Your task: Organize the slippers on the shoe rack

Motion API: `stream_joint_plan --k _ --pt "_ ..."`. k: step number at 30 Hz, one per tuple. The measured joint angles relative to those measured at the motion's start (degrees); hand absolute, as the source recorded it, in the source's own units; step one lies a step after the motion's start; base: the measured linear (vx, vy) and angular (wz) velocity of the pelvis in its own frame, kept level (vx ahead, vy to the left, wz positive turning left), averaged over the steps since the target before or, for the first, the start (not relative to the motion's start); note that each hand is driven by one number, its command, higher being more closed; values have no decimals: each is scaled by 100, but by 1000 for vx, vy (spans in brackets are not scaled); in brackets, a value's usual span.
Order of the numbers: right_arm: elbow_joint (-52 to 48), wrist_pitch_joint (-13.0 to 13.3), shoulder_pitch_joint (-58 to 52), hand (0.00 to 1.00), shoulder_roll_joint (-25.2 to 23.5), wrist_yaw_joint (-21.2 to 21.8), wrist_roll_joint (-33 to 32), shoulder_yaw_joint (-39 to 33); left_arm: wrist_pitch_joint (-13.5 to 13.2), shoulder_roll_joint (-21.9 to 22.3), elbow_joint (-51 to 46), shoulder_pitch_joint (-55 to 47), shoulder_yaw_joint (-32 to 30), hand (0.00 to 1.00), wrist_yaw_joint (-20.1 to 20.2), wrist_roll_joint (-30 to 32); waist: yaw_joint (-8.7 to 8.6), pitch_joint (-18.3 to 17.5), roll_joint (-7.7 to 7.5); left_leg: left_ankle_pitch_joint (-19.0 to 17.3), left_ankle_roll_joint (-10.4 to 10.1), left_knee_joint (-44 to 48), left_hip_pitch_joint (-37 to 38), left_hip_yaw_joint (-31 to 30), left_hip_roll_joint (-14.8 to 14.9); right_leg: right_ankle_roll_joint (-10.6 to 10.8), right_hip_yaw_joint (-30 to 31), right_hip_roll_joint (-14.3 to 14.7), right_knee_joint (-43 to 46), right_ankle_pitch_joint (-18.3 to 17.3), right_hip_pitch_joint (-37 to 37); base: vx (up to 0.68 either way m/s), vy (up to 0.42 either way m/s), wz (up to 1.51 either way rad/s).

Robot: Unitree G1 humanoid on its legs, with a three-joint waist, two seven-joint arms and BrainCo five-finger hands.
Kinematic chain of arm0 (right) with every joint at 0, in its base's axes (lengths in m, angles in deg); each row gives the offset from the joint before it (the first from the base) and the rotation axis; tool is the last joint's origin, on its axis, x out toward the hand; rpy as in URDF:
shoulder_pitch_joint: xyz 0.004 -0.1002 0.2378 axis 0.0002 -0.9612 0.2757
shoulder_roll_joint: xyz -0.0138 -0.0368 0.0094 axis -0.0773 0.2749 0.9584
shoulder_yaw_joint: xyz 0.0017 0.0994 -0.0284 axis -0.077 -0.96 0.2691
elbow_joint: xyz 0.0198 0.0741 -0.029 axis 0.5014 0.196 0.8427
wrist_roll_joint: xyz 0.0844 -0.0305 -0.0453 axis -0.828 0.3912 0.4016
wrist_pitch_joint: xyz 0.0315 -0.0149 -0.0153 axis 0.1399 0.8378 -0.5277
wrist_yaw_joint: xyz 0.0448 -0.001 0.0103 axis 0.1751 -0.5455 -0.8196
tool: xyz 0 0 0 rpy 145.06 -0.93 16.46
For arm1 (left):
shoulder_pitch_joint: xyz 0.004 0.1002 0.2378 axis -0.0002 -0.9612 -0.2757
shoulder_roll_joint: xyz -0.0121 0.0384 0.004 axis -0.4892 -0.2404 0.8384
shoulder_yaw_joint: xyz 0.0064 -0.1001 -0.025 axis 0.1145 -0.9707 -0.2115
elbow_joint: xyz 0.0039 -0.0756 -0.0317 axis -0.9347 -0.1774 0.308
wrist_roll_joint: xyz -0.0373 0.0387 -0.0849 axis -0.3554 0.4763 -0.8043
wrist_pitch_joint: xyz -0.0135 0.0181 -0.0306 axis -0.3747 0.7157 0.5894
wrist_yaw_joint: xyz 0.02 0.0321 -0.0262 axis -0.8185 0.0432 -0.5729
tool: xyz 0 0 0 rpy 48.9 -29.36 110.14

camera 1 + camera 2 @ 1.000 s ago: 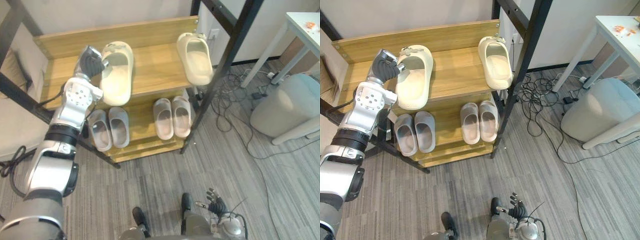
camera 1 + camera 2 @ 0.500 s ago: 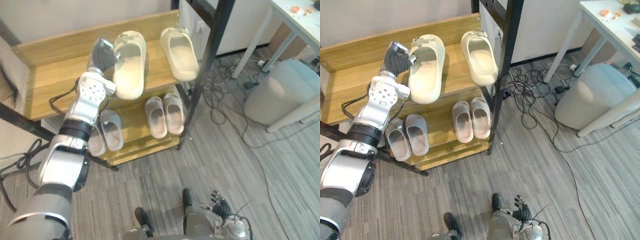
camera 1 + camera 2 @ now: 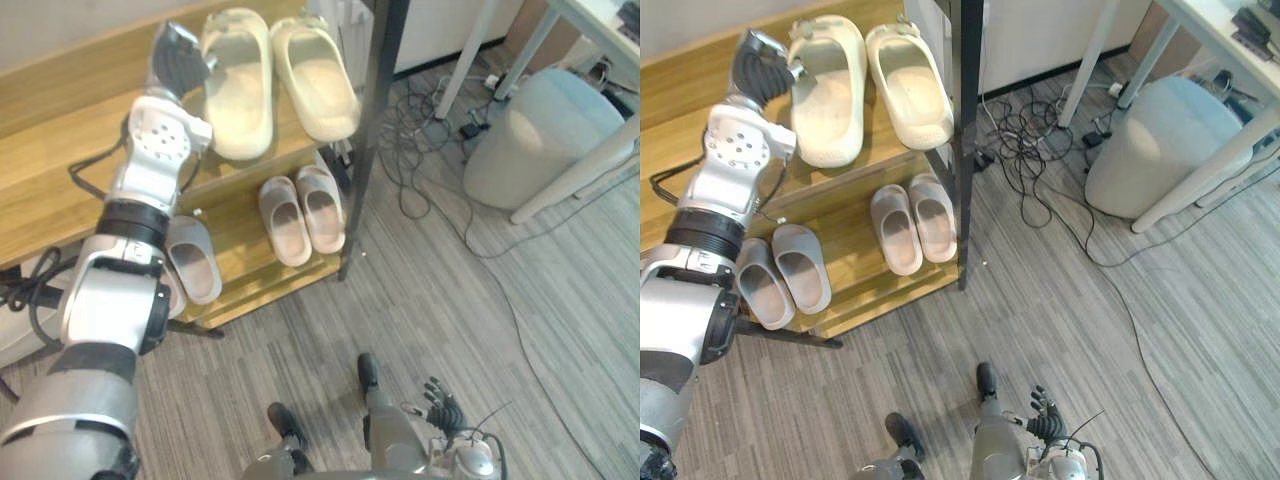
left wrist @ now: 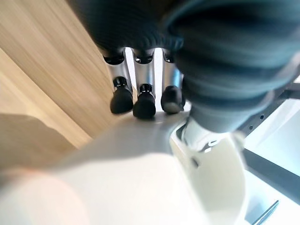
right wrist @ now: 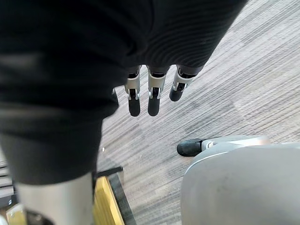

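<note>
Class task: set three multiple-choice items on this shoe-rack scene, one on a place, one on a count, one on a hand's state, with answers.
1. The cream slippers lie on: A the floor; B the top shelf; C the lower shelf.
2. Grey slippers on the lower shelf: A two; B four; C six.
3. The right hand is: A open; B shut on a slipper; C pressing the shelf.
Answers: B, both lie side by side on the upper board; B, two pairs; A, fingers straight above the floor.
</note>
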Motion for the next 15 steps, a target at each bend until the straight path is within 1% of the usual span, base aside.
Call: stream_joint_plan --k 7,15 --pt "-5 15 -4 0 0 1 -2 0 0 0 -1 1 -126 0 -13 -3 4 24 -12 -2 -3 -1 -16 -30 12 -2 -19 14 -2 -1 -6 15 66 0" --pt "19 55 -8 0 8 3 -1 4 -2 13 -10 0 -139 0 -85 -4 -8 58 -11 18 18 -1 -8 -262 -17 -15 -280 -29 -15 -22 138 7 61 14"
